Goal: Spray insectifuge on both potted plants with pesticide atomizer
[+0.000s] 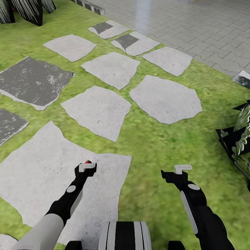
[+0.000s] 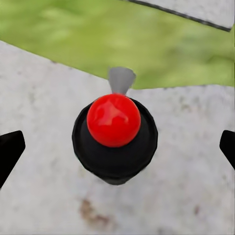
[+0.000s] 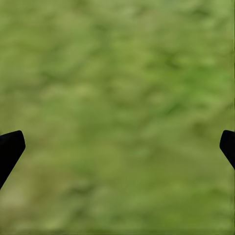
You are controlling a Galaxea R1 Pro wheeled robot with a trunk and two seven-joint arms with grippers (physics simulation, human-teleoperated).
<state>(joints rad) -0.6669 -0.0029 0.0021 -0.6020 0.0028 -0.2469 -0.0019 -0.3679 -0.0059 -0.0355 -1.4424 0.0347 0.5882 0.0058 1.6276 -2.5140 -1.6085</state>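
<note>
Seen from straight above in the left wrist view, a black round top with a red ball and a short grey spout (image 2: 115, 142) stands on a pale stone slab (image 2: 44, 196). It looks like the pesticide atomizer's trigger top; its body is hidden underneath. My left gripper (image 2: 120, 147) hangs open right over it, one finger on each side and neither touching. From the head, a speck of that red ball (image 1: 88, 161) peeks past the left gripper (image 1: 86, 167). My right gripper (image 1: 182, 169) (image 3: 117, 147) is open over bare lawn. No potted plants with grey pots are in view.
Pale and dark grey stepping stones (image 1: 99, 111) lie across the lawn (image 1: 156, 146) ahead. A glossy green-leaved plant (image 1: 241, 139), cut off by the frame with no pot showing, stands close at the right. Dark striped leaves (image 1: 21, 10) sit at the far left, grey paving (image 1: 194, 27) beyond.
</note>
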